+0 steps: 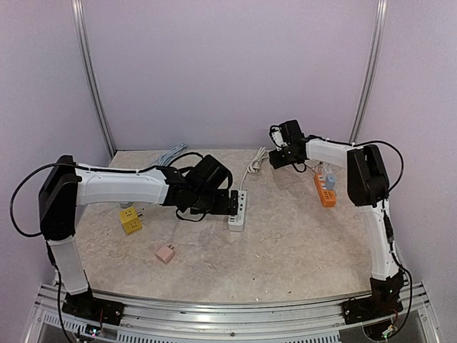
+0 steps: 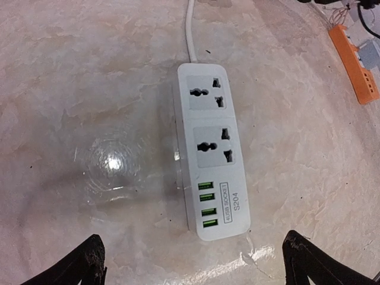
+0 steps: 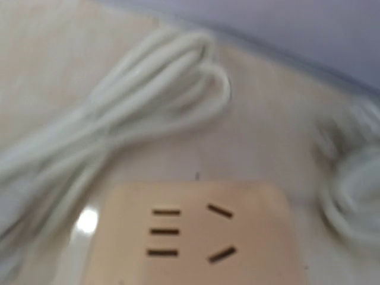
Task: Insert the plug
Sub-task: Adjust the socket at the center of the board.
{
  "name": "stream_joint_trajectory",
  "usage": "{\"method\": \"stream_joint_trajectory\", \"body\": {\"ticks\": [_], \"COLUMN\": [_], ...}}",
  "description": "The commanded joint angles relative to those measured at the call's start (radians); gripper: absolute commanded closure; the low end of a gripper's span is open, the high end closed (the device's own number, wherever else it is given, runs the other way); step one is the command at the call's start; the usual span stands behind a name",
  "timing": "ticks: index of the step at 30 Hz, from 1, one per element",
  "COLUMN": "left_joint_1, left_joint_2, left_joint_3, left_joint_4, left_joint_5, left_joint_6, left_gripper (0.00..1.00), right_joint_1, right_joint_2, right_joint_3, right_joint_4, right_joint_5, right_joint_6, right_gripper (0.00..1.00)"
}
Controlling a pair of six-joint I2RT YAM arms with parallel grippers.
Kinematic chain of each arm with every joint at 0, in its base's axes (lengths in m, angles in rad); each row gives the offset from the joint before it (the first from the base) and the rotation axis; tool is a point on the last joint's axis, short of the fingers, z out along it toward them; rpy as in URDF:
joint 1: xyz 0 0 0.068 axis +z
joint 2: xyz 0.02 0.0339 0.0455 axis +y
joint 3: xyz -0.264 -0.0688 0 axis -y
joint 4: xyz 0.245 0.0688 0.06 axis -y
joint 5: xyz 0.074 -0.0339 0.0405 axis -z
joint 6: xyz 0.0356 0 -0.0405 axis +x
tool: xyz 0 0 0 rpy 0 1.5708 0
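At far left of the overhead view you have the left arm, reaching across toward centre.

Below it, left of centre: one yellow cube socket on the desk, and one small pink adaptor lower down, apart from it.

Upper left of centre, at the back edge: one bundle of grey cable.

Centre: your left claw, fingers spread wide apart, holding nothing, poised just at the near end of the white power strip. The strip lies flat, with two universal outlets and four green USB ports face up. Its white cord runs toward the top of the frame.

Right of centre, upper: your right claw, over the cord. Its wrist camera shows a peach plug block filling the lower middle of a blurred frame, five slots facing the lens, white cord loops behind. The fingers do not show, so you cannot tell whether the claw is clamped on it.

Right: one orange power strip, a pale blue-grey piece sitting on it, beside the right arm.
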Motion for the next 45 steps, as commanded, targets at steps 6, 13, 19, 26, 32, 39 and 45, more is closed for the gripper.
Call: {"method": "stream_joint_trajectory", "body": {"ticks": [6,13,19,26,32,39,45], "left_joint_1": [0.058,0.095,0.091,0.084,0.093,0.13,0.14], "left_joint_2": [0.257,0.4,0.472,0.553,0.63,0.704,0.837], "left_joint_3": [0.272,0.415,0.505,0.625,0.722,0.849,1.09], "left_joint_4": [-0.072,-0.113,-0.128,-0.177,-0.224,-0.243,-0.294], "left_joint_5": [0.048,0.104,0.134,0.136,0.113,0.118,0.125], "left_joint_6": [0.084,0.12,0.139,0.133,0.115,0.057,0.056], "left_gripper": [0.01,0.01,0.05,0.12,0.32,0.54,0.54], "right_joint_1": [0.003,0.035,0.091,0.103,0.109,0.122,0.137], "right_joint_2": [-0.685,-0.968,-1.101,-1.199,-1.253,-1.294,-1.291], "right_joint_3": [-0.548,-0.787,-0.865,-0.928,-0.939,-0.957,-0.959], "right_joint_4": [0.085,0.086,0.051,0.012,-0.02,-0.014,-0.01], "right_joint_5": [-0.06,-0.082,-0.075,-0.063,-0.061,-0.042,-0.043], "right_joint_6": [0.098,0.165,0.179,0.187,0.191,0.197,0.199], "right_gripper": [1.0,1.0,1.0,1.0,1.0,1.0,1.0]}}
